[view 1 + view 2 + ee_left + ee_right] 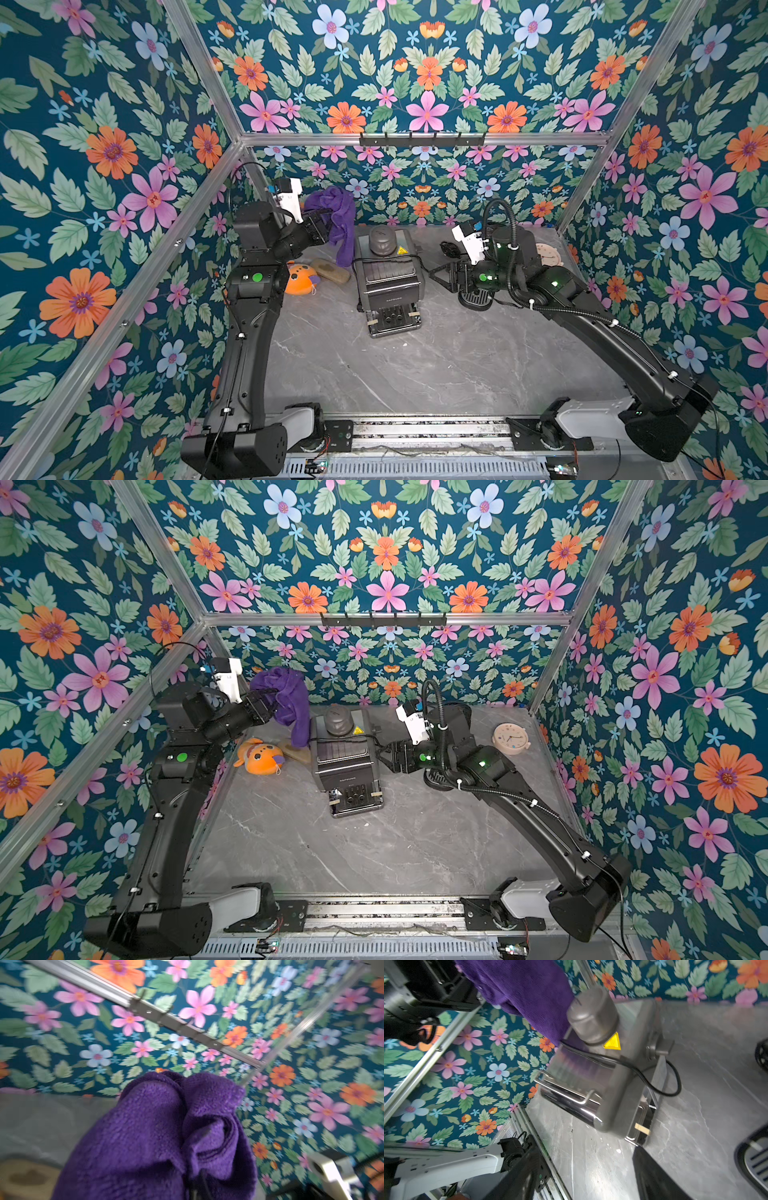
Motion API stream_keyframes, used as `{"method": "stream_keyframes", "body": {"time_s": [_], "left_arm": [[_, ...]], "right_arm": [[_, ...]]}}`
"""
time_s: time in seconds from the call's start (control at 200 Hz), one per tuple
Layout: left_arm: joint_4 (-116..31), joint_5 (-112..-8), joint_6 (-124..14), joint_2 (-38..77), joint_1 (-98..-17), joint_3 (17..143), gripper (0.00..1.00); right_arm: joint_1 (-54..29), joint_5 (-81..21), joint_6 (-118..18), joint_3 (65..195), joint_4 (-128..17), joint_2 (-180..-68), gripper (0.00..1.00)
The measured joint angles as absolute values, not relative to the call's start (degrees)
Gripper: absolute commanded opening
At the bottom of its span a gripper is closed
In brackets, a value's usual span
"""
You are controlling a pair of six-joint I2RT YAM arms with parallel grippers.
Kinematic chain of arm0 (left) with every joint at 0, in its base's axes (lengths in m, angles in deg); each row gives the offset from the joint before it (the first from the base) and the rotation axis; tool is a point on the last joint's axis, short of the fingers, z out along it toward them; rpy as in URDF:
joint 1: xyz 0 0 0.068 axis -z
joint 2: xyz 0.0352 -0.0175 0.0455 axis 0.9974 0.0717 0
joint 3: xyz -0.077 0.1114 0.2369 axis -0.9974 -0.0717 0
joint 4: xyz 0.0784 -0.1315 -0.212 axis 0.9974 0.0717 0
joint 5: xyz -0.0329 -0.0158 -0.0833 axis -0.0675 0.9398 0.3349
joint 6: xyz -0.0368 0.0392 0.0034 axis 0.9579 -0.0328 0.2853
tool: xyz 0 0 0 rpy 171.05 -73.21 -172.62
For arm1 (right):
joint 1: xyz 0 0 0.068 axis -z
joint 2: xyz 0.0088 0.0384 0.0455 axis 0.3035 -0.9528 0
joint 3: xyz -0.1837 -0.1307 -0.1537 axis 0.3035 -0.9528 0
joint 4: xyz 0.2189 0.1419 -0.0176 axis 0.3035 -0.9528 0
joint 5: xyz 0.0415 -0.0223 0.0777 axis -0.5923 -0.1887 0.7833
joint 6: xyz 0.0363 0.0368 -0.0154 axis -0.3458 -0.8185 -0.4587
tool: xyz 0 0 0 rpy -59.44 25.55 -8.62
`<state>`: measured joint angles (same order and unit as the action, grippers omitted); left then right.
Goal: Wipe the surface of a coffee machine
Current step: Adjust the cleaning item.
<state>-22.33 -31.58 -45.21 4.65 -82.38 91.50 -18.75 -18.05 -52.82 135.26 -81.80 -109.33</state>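
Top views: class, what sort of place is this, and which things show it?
Probably a robot test cell, not a kitchen: an aluminium frame lined with floral wallpaper, two arms on a rail, and a coffee machine on a table near a plush toy.

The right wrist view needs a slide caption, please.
Purple fleece cloth hangs beside dark steel-fronted coffee machine on grey marbled table.

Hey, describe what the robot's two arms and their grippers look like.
The left arm and right arm are matte black with rounded links, green indicator lights, white cable ties and white wrist camera mounts. A ribbed black hose runs along the right arm. The right gripper is black, with an open triangular frame.
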Motion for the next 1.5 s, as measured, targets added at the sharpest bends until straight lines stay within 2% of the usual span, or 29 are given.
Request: {"method": "stream_keyframes", "body": {"time_s": [0.225,0.44,0.89,1.33,1.5], "left_arm": [[-30.2,-22.9,-42.5,1.6,-72.0,90.0,0.0],[-44.4,-19.6,-31.8,1.0,-70.4,84.1,0.0],[-59.1,-18.8,-25.1,-2.5,-68.7,75.8,0.0],[-65.8,-20.3,-25.3,-3.0,-67.4,68.4,0.0],[-64.9,-20.3,-27.4,-2.3,-66.5,68.9,0.0]], "right_arm": [[-19.0,-7.5,-53.0,136.0,-67.0,-110.1,0.79],[-21.1,-2.1,-55.7,134.8,-55.0,-111.7,0.8],[-23.0,0.2,-70.0,139.5,-38.7,-120.4,0.78],[-23.5,-3.1,-78.9,144.6,-39.2,-122.8,0.76],[-23.8,-4.5,-77.9,145.6,-43.4,-122.9,0.67]]}}
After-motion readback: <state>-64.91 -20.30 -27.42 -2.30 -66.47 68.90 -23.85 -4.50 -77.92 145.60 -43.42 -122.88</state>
